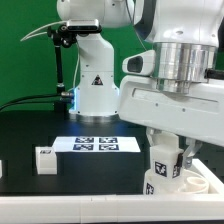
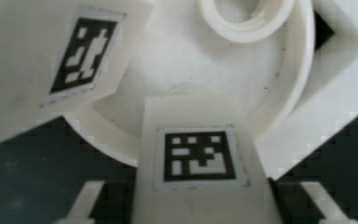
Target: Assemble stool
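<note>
Now our gripper [image 2: 197, 205] holds a leg [image 2: 199, 150] firmly at the seat disc [image 1: 197, 184], and if we push it tilted, the leg may jam or slip.

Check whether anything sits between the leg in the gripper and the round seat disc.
Nothing visible does. The leg, held in the gripper, stands right over the seat disc with nothing seen between them. A second tagged leg sits on the disc off to one side, clear of it.
</note>
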